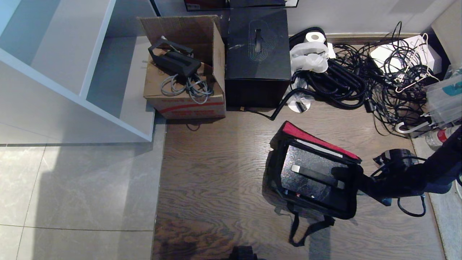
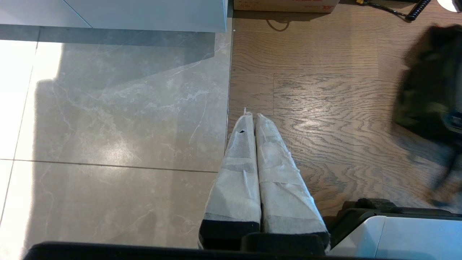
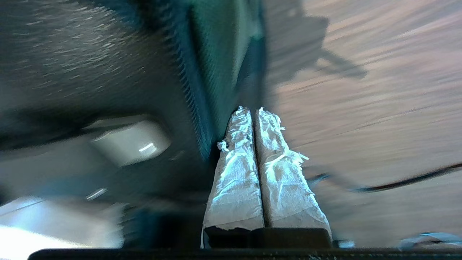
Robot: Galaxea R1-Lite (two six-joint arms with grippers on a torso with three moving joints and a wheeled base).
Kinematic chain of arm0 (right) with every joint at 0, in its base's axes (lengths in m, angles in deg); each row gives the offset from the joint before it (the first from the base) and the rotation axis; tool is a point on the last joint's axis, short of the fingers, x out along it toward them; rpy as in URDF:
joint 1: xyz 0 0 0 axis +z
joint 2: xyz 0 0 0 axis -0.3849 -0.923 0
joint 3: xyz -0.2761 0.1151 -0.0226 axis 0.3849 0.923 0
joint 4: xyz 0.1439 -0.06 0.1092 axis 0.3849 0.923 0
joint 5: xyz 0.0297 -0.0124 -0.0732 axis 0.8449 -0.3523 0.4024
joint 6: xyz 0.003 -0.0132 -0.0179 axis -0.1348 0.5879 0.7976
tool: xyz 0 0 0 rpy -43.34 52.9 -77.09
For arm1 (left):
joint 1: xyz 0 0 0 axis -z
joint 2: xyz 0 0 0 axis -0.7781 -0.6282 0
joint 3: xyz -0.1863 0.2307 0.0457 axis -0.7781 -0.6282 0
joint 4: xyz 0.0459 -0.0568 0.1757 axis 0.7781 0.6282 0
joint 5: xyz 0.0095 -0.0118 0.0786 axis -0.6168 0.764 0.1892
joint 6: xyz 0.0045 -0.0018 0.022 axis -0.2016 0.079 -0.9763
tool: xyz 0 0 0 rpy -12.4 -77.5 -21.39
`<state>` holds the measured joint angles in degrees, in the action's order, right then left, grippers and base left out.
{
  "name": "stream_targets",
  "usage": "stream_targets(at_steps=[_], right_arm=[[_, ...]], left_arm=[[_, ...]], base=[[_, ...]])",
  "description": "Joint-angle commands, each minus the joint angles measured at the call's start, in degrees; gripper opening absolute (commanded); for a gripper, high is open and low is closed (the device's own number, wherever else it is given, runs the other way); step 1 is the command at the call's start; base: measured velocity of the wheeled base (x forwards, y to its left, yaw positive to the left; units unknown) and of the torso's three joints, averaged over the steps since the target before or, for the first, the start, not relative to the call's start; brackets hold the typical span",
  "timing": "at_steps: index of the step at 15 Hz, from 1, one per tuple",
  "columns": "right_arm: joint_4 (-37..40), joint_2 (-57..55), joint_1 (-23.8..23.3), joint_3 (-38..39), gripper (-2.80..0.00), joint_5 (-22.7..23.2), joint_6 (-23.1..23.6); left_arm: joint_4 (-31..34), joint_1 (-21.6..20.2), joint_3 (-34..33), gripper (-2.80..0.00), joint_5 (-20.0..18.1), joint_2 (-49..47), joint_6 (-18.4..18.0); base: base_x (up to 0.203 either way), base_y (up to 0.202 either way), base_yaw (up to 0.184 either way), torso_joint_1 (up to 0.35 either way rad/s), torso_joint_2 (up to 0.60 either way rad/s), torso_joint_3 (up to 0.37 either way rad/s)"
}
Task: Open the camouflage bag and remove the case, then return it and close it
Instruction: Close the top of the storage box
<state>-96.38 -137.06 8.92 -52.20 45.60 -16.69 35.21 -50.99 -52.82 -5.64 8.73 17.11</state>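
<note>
Inside open camouflage bag point(image 1: 278, 169): case point(image 1: 317, 180), lying flat.

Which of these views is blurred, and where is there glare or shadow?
Right wrist view: heavily smeared, only the shut right gripper sharp. Left wrist view: sharp floor, glare on the tiles, camouflage bag blurred at the edge. Head view: crisp; the open bag casts a shadow on the wood floor.

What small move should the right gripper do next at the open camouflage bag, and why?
Probably open its fingers and lower onto the case's handle. The camouflage bag lies open, the speckled black case still inside, and the right gripper is shut, holding nothing.
</note>
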Motion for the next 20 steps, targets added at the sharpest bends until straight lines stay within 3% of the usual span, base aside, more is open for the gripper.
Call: stream_targets(at_steps=[1,5,6,9,11,16,20], right_arm=[[0.1,4.8,4.2,1.7,-2.8,1.5,-7.0],[-0.7,5.9,2.4,-0.5,-2.8,2.7,-6.9],[-0.7,6.8,1.4,-0.7,-2.8,4.4,-6.8],[-0.3,10.7,-4.7,-1.6,-2.8,15.4,-5.5],[0.0,10.4,-6.8,-4.0,-2.8,16.1,-6.3],[-0.1,3.6,-7.1,-12.3,-2.8,16.4,-21.7],[-0.4,-4.5,-7.1,-18.3,-2.8,16.1,-27.7]], left_arm=[[0.0,0.0,0.0,-2.8,0.0,0.0,0.0],[0.0,0.0,0.0,-2.8,0.0,0.0,0.0],[0.0,0.0,0.0,-2.8,0.0,0.0,0.0],[0.0,0.0,0.0,-2.8,0.0,0.0,0.0],[0.0,0.0,0.0,-2.8,0.0,0.0,0.0],[0.0,0.0,0.0,-2.8,0.0,0.0,0.0],[0.0,0.0,0.0,-2.8,0.0,0.0,0.0]], base=[[0.0,0.0,0.0,0.0,0.0,0.0],[0.0,0.0,0.0,0.0,0.0,0.0],[0.0,0.0,0.0,0.0,0.0,0.0],[0.0,0.0,0.0,0.0,0.0,0.0],[0.0,0.0,0.0,0.0,0.0,0.0],[0.0,0.0,0.0,0.0,0.0,0.0],[0.0,0.0,0.0,0.0,0.0,0.0]])
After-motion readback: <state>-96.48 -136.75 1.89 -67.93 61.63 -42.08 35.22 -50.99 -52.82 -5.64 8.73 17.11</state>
